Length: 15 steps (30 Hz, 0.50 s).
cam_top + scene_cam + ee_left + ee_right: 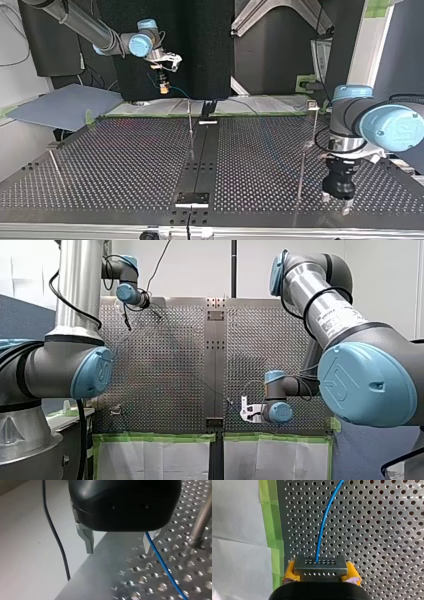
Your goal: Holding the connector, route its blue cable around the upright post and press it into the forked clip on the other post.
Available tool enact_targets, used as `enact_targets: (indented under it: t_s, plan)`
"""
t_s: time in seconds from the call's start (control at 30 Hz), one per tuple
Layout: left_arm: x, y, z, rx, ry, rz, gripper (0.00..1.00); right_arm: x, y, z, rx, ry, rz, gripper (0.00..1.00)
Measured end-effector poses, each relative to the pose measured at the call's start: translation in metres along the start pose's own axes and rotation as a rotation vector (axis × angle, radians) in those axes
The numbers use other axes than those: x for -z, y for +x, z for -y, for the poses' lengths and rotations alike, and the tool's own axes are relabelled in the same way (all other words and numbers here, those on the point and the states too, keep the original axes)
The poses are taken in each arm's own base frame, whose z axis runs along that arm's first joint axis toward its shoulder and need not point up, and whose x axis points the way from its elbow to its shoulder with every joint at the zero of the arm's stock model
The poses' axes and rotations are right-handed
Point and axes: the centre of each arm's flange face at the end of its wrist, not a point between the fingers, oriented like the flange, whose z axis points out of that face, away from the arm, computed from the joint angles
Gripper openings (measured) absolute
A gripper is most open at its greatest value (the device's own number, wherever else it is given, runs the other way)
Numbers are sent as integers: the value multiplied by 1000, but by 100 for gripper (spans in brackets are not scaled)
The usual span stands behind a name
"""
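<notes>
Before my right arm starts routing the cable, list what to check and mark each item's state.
1. Grip on the connector: ok. The right hand is shut on it, with a yellow pad on either side.
2. Cable leaving the connector: ok. It runs out in a smooth curve with no kink.
3. Left hand clear of the cable: not ok. It is open, and the cable passes right by one finger.
4. Cable around the upright post: cannot tell. Its path is too faint in the wide views.
5. Cable in the clip: cannot tell. It is too small to read.
</notes>
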Motion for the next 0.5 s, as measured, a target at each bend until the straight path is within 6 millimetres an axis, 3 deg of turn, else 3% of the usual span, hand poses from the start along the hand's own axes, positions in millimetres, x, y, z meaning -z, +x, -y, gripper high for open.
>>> enact_targets:
  t_s: [0.13,0.5]
  plan:
    - [0,6,-4,-13,-22,-2,98,0,0,0,0,0,0,0]
    - [3,48,-20,-54,-67,-57,98,0,0,1,1,2,-1,0]
